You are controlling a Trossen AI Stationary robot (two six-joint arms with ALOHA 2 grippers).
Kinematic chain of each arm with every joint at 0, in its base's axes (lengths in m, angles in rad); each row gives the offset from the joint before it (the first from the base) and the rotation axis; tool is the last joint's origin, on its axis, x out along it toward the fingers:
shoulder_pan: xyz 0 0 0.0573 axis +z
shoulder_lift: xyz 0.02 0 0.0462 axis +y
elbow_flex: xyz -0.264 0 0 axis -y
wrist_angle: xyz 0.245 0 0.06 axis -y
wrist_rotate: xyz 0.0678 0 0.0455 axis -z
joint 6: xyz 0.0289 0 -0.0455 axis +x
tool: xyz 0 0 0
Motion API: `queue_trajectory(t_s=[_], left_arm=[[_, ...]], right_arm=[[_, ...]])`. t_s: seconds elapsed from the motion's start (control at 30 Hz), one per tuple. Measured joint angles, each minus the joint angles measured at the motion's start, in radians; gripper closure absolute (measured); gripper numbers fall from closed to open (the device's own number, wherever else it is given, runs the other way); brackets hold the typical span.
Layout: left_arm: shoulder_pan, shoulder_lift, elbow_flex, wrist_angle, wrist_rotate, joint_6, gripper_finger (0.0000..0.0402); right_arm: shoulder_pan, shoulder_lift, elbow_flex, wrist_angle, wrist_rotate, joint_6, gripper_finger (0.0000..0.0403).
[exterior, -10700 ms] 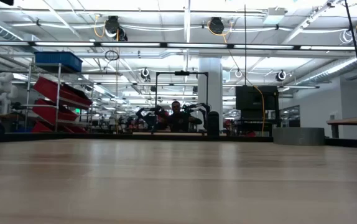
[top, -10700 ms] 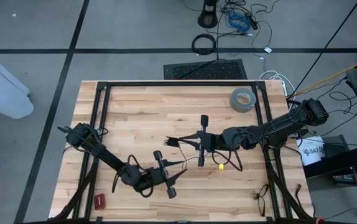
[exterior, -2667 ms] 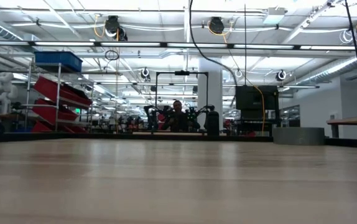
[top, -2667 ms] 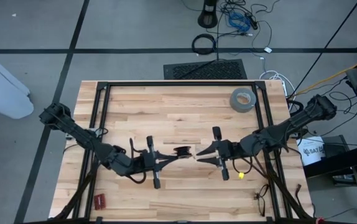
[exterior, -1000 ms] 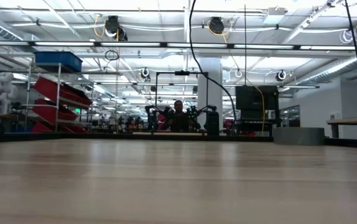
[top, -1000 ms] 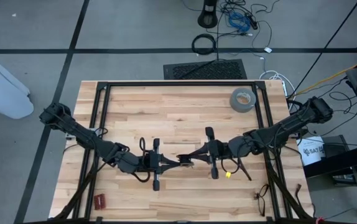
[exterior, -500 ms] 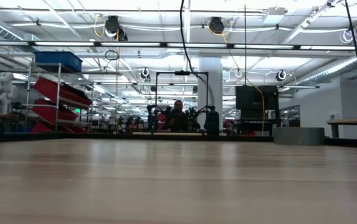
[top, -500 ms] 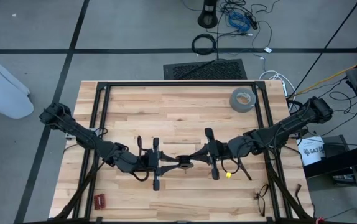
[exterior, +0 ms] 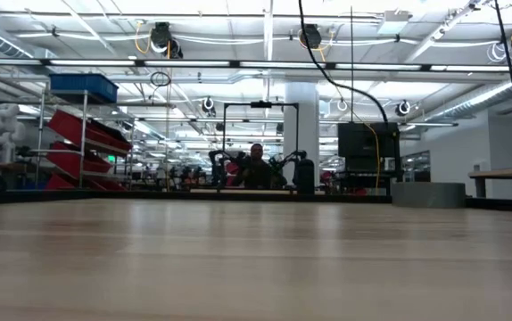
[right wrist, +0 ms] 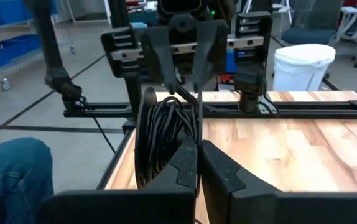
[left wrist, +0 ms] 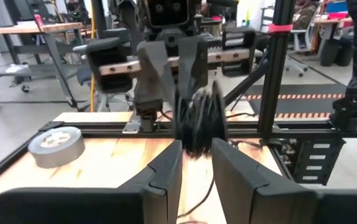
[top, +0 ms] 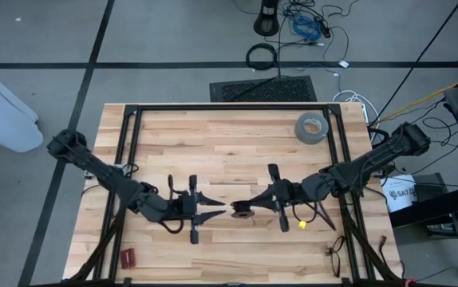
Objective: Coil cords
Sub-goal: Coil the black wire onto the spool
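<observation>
We saw the right tool (top: 249,210) pinching the rim of the black spool that the thin black cord is wound on; the left tool (top: 213,210), fingers spread, faced it just apart.

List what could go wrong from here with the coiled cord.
1. The right gripper alone pinches the spool of coiled cord, at the rim of one flange. Only that rim is held, so the spool may twist or slide out.
2. The left gripper is open and faces the coil closely. Any move forward might snag a loop and pull it loose.
3. The coil hangs above the table. If it drops, the loops may unwind.
</observation>
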Motion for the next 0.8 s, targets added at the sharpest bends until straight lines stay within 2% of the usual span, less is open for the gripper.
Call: queue_trajectory(t_s=[0.23,0.43,0.53,0.63,0.8], left_arm=[[-0.053,-0.021,0.000,-0.017,-0.098,0.002,0.0308],[-0.068,-0.001,0.000,-0.064,-0.115,-0.064,0.0307],[-0.068,0.043,-0.005,-0.084,-0.141,-0.106,0.0307],[-0.067,0.104,-0.005,-0.015,-0.161,-0.099,0.0307],[-0.051,0.200,-0.005,0.092,-0.252,-0.084,0.0305]], right_arm=[[0.001,-0.028,0.000,0.000,0.020,-0.011,0.0403],[0.002,-0.057,0.000,0.031,0.056,-0.037,0.0403],[0.002,-0.077,0.000,0.030,0.065,-0.055,0.0403],[0.001,-0.088,0.000,0.046,0.068,-0.079,0.0403],[0.001,-0.099,0.000,0.099,0.061,-0.126,0.0403]])
